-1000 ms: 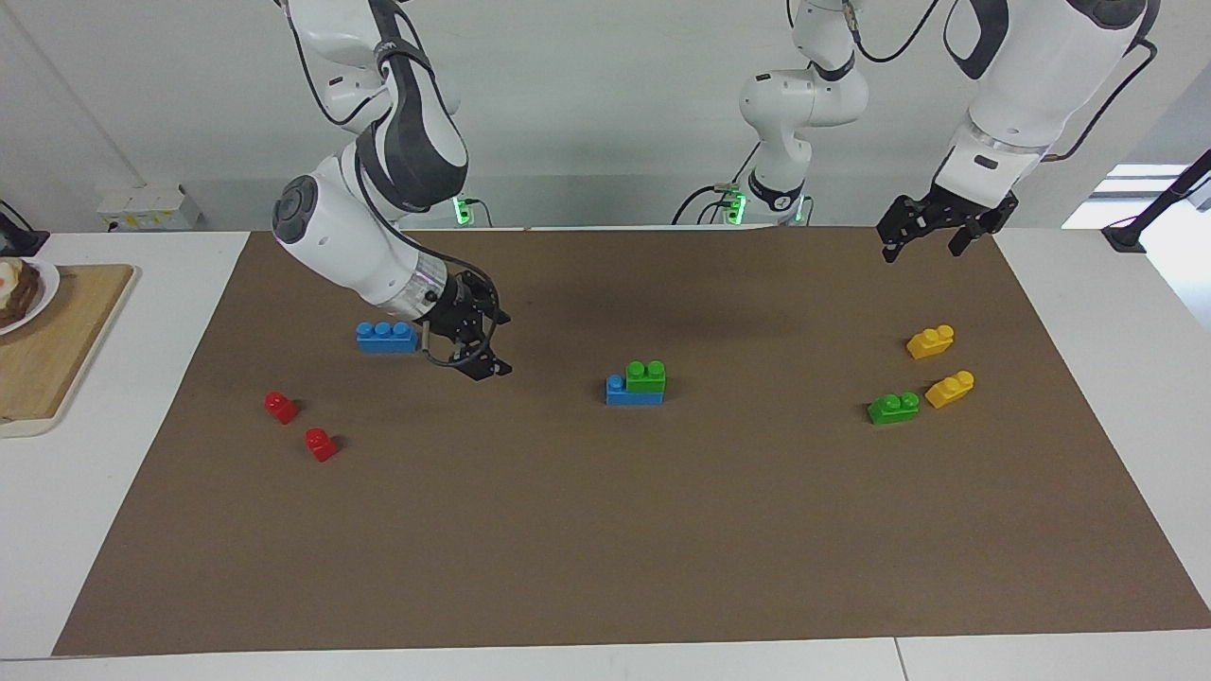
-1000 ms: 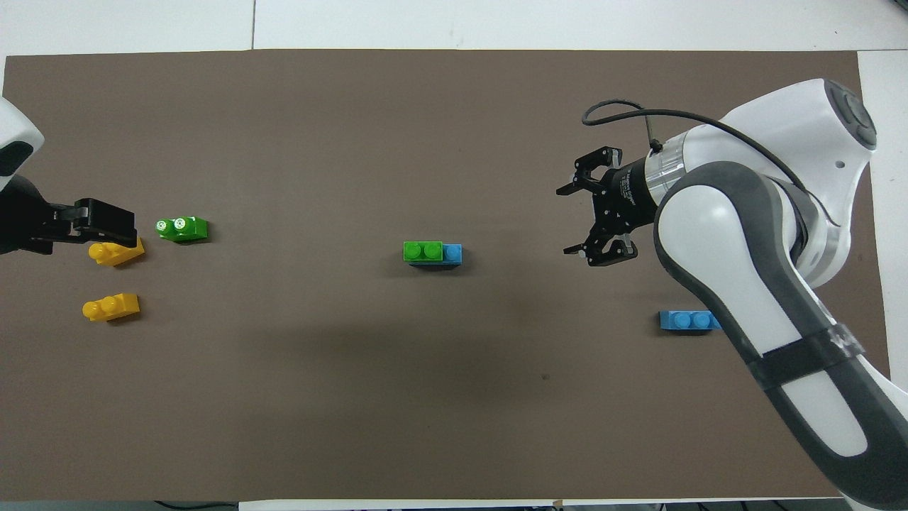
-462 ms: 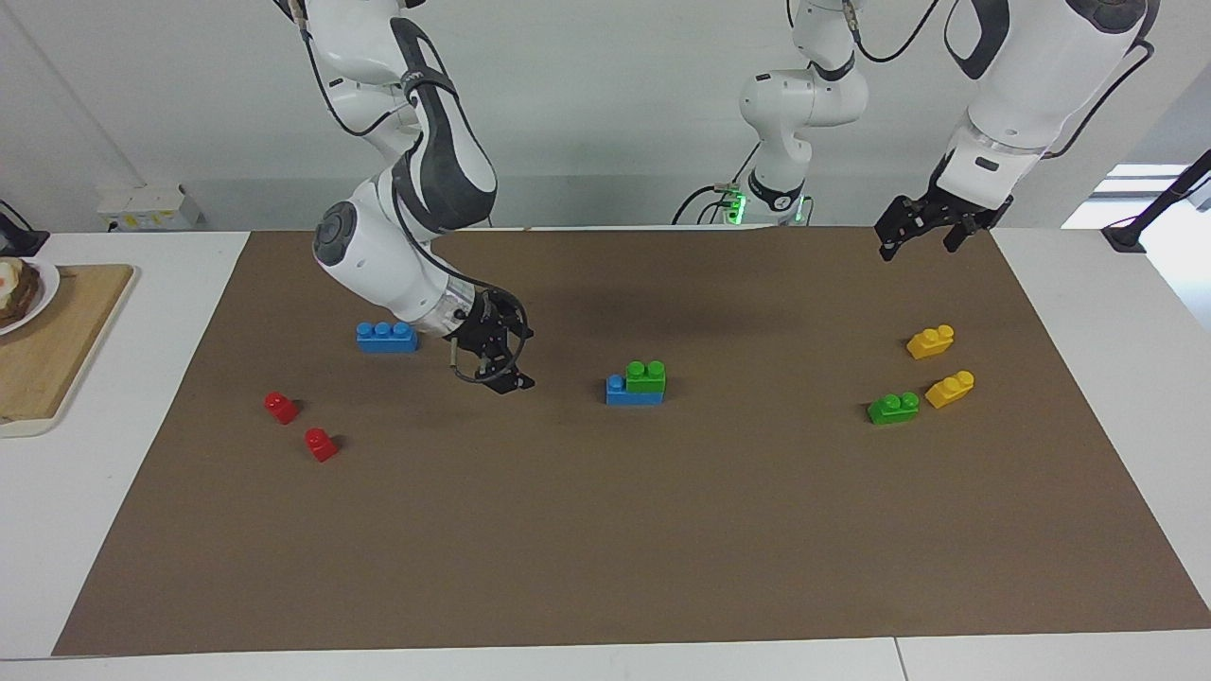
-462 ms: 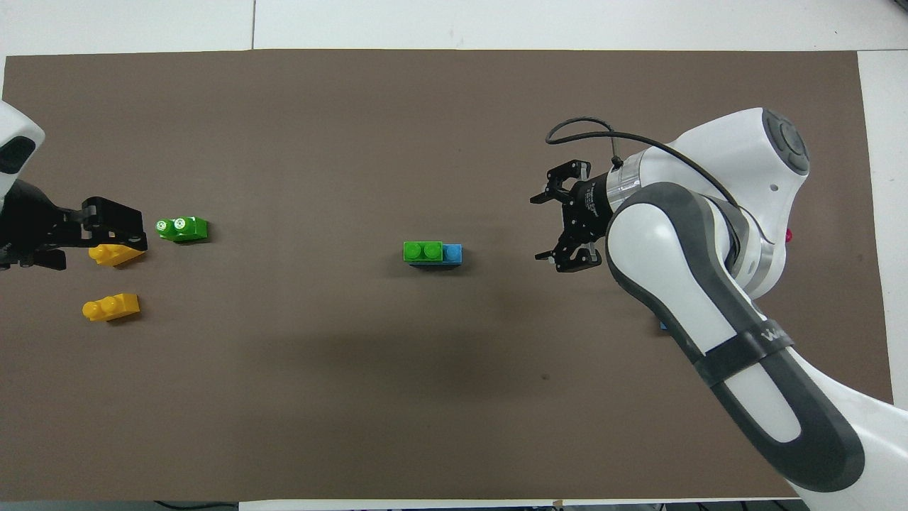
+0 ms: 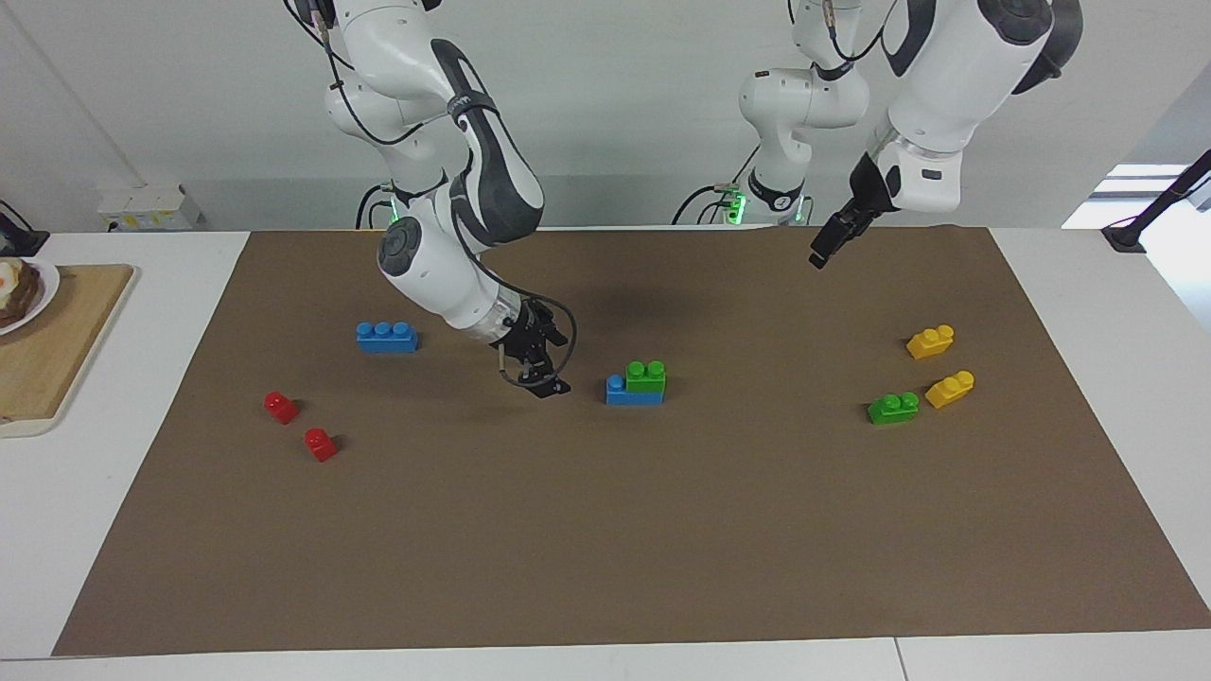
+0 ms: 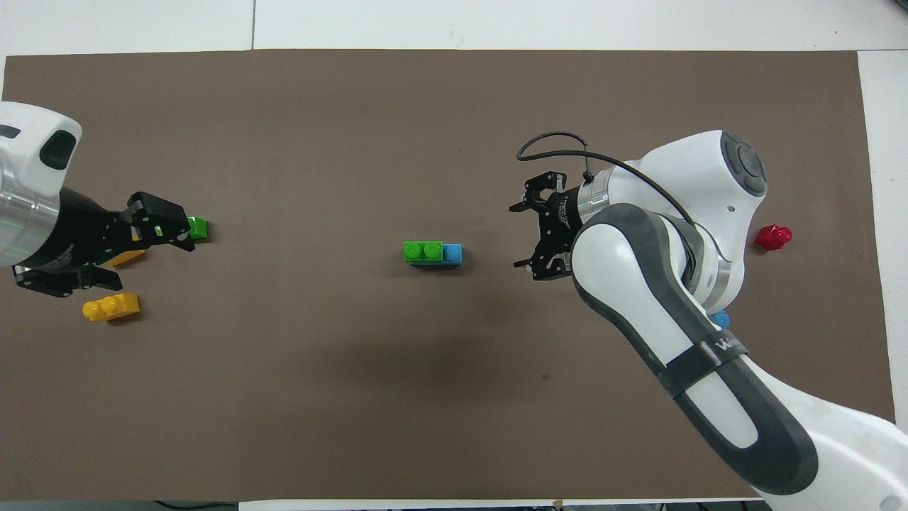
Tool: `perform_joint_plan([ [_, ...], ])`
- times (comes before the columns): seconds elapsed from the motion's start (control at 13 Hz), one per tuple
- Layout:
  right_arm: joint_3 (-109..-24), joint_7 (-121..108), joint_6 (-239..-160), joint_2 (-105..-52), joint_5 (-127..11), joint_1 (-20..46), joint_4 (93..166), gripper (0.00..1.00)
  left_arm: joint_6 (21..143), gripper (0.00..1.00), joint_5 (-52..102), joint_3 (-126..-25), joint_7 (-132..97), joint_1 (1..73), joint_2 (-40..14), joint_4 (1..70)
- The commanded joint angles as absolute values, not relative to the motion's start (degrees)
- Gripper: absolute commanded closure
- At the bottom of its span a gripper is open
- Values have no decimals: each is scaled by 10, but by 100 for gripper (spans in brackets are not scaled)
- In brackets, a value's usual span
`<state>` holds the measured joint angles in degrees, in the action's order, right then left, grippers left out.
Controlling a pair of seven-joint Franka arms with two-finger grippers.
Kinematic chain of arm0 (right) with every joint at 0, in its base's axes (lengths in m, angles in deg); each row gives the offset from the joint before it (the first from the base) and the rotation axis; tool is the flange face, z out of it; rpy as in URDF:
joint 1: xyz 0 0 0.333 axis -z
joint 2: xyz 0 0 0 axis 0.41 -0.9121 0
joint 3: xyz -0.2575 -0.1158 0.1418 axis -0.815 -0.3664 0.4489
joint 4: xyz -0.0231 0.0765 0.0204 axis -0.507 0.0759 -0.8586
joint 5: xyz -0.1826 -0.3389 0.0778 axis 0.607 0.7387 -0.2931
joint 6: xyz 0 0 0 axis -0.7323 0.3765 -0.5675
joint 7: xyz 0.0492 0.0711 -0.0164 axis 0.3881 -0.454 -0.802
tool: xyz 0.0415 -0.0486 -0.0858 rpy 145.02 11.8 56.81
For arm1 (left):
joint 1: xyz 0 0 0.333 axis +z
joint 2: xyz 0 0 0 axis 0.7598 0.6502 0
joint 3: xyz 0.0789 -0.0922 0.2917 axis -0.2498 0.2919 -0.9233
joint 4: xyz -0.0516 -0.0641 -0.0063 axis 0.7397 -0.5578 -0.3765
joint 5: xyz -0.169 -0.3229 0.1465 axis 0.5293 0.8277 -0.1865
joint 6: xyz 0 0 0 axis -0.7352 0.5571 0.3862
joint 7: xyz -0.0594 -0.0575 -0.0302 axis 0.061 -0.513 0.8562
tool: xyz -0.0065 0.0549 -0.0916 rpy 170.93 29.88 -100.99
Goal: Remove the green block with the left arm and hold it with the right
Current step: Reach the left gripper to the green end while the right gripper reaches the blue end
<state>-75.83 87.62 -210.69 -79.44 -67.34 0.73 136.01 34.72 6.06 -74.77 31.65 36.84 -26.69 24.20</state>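
The green block (image 5: 646,376) sits on one end of a short blue brick (image 5: 624,393) in the middle of the brown mat; in the overhead view the green block (image 6: 423,250) leaves one blue stud (image 6: 452,253) bare. My right gripper (image 5: 536,367) is open and empty, low over the mat, a short gap from the stack toward the right arm's end; it also shows in the overhead view (image 6: 518,235). My left gripper (image 5: 833,241) hangs high in the air, open and empty. In the overhead view the left gripper (image 6: 167,227) partly covers a second green brick (image 6: 198,228).
The second green brick (image 5: 893,408) and two yellow bricks (image 5: 930,341) (image 5: 950,389) lie toward the left arm's end. A blue three-stud brick (image 5: 386,337) and two red bricks (image 5: 281,407) (image 5: 321,444) lie toward the right arm's end. A wooden board (image 5: 47,350) lies off the mat.
My right gripper has moved along the mat toward the stacked green and blue bricks. My left arm has swung and its gripper has shifted toward the table's middle, still high.
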Motion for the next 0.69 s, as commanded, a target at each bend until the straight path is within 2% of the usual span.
perform_joint_plan([
  [0.0, -758, 879, -2129, -806, -695, -7, 1364, 6, 373, 0, 70, -751, 480, 349, -282, 260],
  [0.38, -758, 878, -2173, -833, -705, -34, 1365, 6, 389, 0, 76, -750, 637, 285, -266, 262],
  [0.62, -758, 877, -2200, -845, -726, -49, 1365, 5, 492, 0, 77, -750, 785, 283, -187, 244],
])
